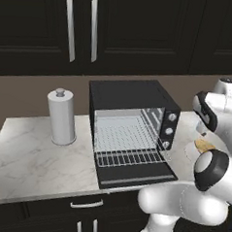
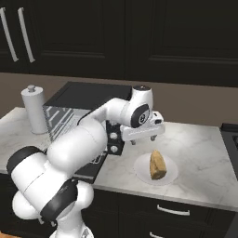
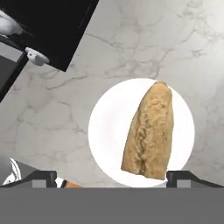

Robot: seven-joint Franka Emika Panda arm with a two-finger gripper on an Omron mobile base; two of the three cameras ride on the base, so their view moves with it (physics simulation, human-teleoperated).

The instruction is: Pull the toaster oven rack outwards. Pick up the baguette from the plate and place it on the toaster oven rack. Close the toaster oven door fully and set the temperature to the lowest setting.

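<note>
On the pale marble counter (image 2: 204, 144), just right of the toaster oven (image 1: 129, 126) with its rack (image 1: 130, 156) drawn out, the gripper (image 2: 142, 139) hangs with jaws wide apart above the baguette (image 3: 148, 131), which lies lengthwise between them on the plate (image 3: 101, 131).

Tan baguette (image 3: 149, 131) lies on white plate (image 3: 100, 131) beside open toaster oven (image 1: 129, 123), rack (image 1: 127, 155) out.

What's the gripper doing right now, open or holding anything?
Gripper: jaws open, holding nothing, poised above the baguette on the plate.
</note>
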